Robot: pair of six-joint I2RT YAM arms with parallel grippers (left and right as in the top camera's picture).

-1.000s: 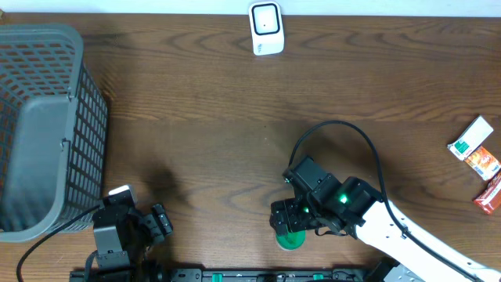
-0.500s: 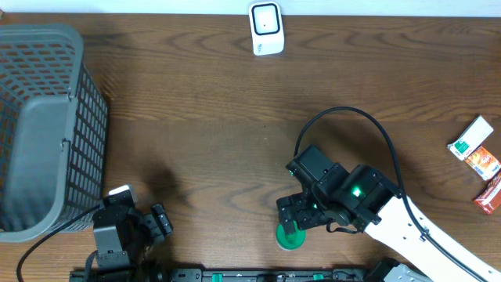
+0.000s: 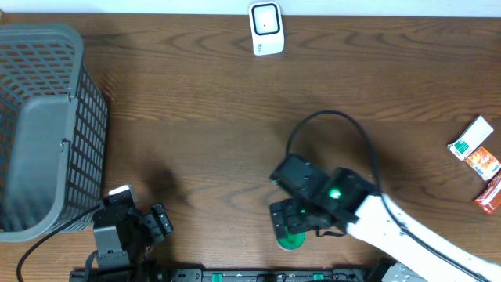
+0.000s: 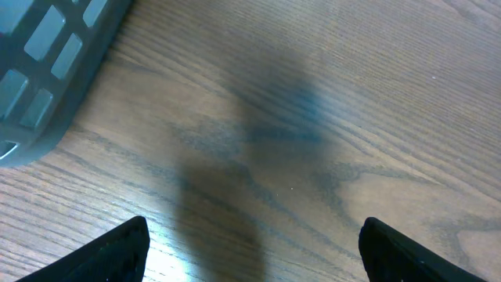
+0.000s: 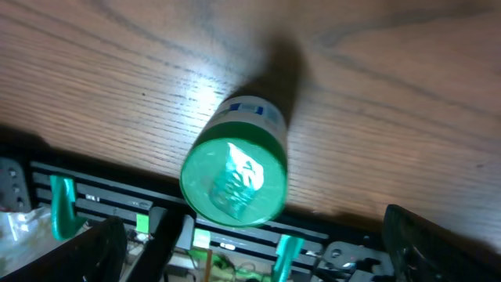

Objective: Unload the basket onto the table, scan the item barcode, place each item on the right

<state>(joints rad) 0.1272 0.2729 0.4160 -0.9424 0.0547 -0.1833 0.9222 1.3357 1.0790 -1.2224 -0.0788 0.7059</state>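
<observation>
The item is a small container with a green lid [image 5: 235,180] and a white-and-blue label, standing upright at the table's front edge. From overhead only part of that green-lidded container [image 3: 291,239] shows under the right gripper [image 3: 296,219]. In the right wrist view the right gripper [image 5: 254,239] is open, its dark fingers [image 5: 427,247] wide on either side and touching nothing. The white scanner [image 3: 266,28] stands at the far edge. At the front left, the left gripper [image 3: 145,225] is open over bare wood, as the left wrist view confirms [image 4: 254,251].
A grey mesh basket [image 3: 47,125] fills the left side, its corner [image 4: 47,55] near the left gripper. Three small packets [image 3: 479,160] lie at the right edge. A black rail with green clips [image 5: 117,211] runs just past the front edge.
The right arm swung slightly right, then back left above the green-lidded container, with its jaws opening a little wider. The left arm has not moved.
</observation>
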